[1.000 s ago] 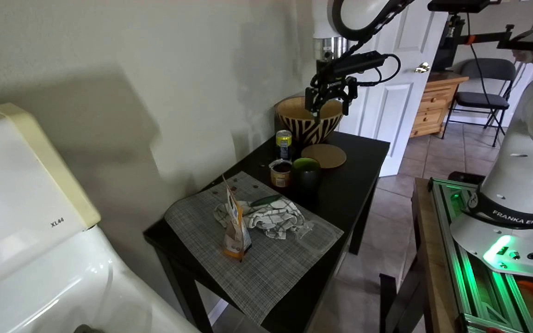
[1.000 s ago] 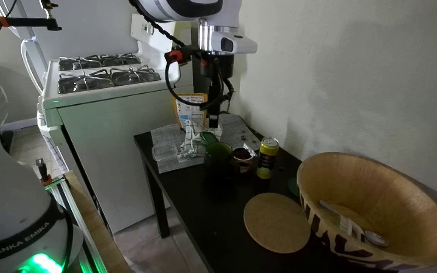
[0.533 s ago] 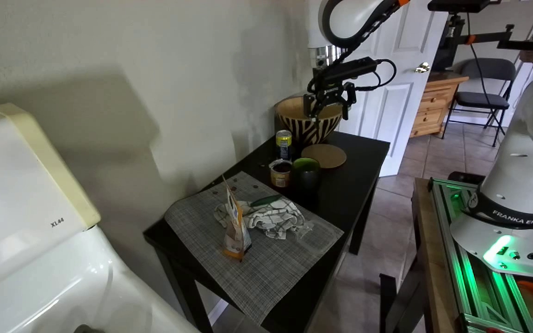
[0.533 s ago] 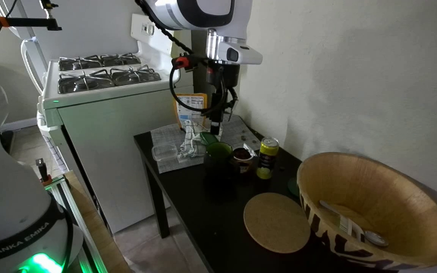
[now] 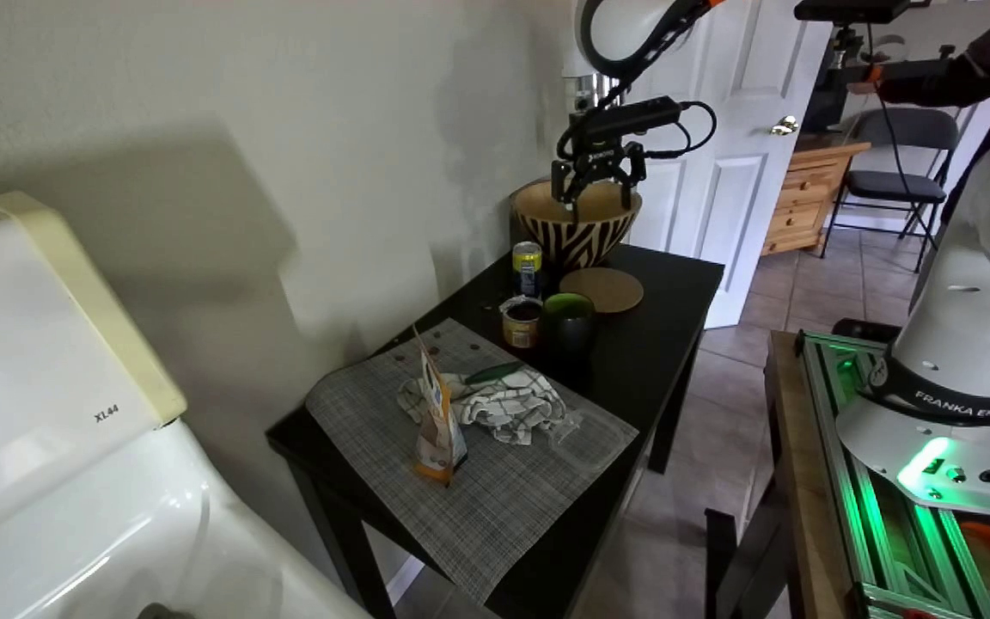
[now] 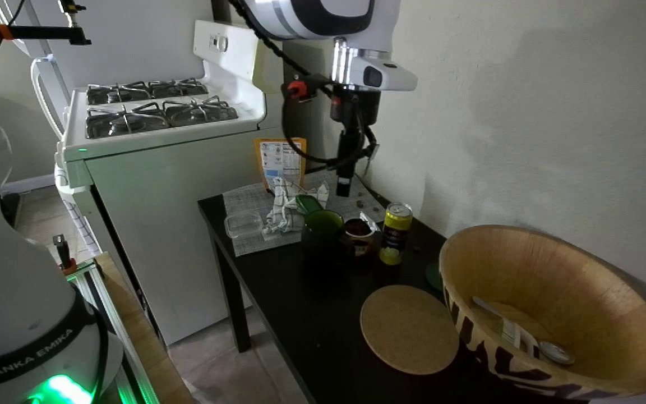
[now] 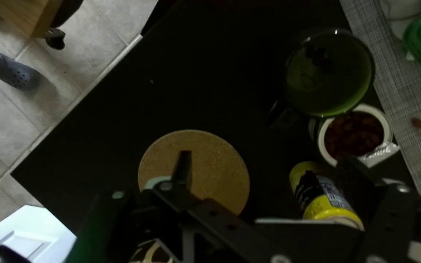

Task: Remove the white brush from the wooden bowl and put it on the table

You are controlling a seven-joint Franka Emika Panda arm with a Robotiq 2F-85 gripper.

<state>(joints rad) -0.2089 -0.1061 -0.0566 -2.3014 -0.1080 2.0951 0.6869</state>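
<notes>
The white brush [image 6: 518, 335] lies inside the wooden bowl [image 6: 530, 264], its handle leaning up the near inner wall; the bowl's rim hides part of it. A silvery oval piece lies beside its lower end. The bowl, with its striped outer wall [image 5: 577, 242], stands at one end of the black table [image 6: 323, 320]. In the wrist view only a bit of the striped wall shows at the bottom, and the brush is out of view. My gripper [image 5: 601, 206], also in an exterior view [image 6: 344, 188] and the wrist view [image 7: 270, 164], is open and empty above the table, apart from the bowl.
A flat tan trivet [image 6: 410, 330] lies beside the bowl. A yellow can [image 6: 395, 233], an opened tub [image 6: 359, 238] and a dark green cup [image 6: 323, 235] stand between bowl and placemat [image 5: 495, 507]. The placemat holds a towel [image 5: 512, 408] and pouch [image 5: 437, 421]. A wall runs behind.
The arm has moved right in an exterior view, and slightly left in the view from the opposite end. The gripper dipped, then rose a little, staying open. Bowl and brush have not moved.
</notes>
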